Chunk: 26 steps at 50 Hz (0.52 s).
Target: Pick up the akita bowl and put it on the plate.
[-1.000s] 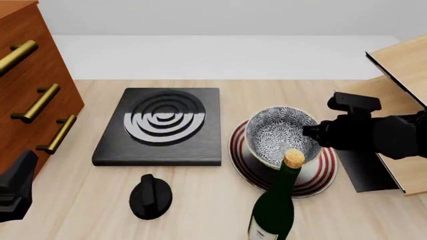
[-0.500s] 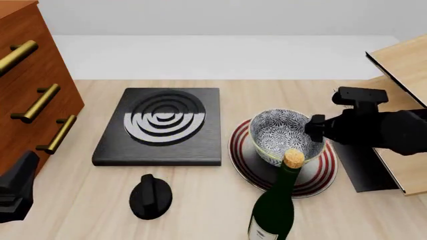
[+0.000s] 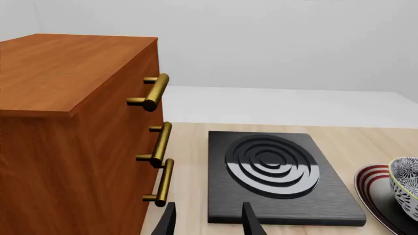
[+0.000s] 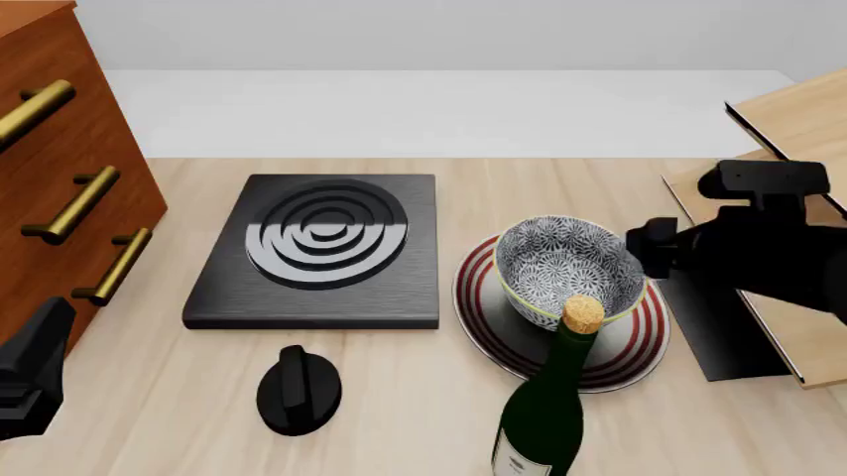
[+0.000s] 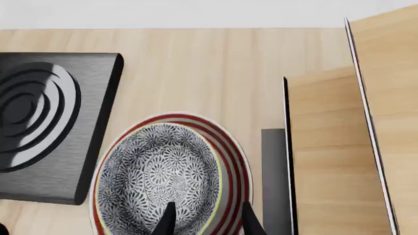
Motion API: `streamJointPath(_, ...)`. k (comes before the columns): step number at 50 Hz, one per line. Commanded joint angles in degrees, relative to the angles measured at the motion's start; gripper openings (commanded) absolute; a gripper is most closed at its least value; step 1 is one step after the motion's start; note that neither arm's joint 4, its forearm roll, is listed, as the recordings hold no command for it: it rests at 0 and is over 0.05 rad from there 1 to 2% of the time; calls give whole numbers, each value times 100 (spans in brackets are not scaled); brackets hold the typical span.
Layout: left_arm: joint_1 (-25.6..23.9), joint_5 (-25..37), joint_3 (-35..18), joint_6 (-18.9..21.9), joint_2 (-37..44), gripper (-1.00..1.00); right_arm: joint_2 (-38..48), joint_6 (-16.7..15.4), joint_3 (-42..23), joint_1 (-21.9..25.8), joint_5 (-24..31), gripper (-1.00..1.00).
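Observation:
The akita bowl [image 4: 569,270], black-and-white patterned with a pale rim, stands upright on the plate [image 4: 638,349], a white plate with red rings. The right wrist view looks down on the same bowl [image 5: 160,181] and plate [image 5: 238,161]. My right gripper [image 4: 646,253] hovers just right of the bowl, apart from it. Its fingers [image 5: 168,220] are open with nothing held. Far off at the near left edge of the table, my left gripper [image 4: 40,357] is open and empty. The left wrist view catches an edge of the bowl [image 3: 406,186].
A black stove slab [image 4: 324,248] with silver rings lies left of the plate. A black knob [image 4: 298,389] and a green wine bottle [image 4: 545,407] stand near the front. A wooden drawer cabinet [image 4: 54,188] is at left, a wooden rack [image 4: 794,129] at right.
The right gripper let go of the bowl's rim and drew back to the right. The bowl went from tilted and lifted to resting level on the plate. The left arm stayed still.

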Motion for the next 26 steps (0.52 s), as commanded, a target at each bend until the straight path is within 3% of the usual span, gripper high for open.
streamJointPath(1,21,-22,-22,-12,57,100,-1229,158,695,-8,-329,100)
streamJointPath(6,5,-81,-10,-21,98,100,-1700,-445,1229,-140,-572,100)
streamJointPath(10,11,-95,-4,29,109,100,-2150,-507,1507,-231,-613,100)
streamJointPath(16,-1,-179,25,17,203,100,-3219,-491,1668,-181,-194,100)
streamJointPath(26,-13,50,-74,-11,59,100,-4134,-519,1981,-137,210,100)
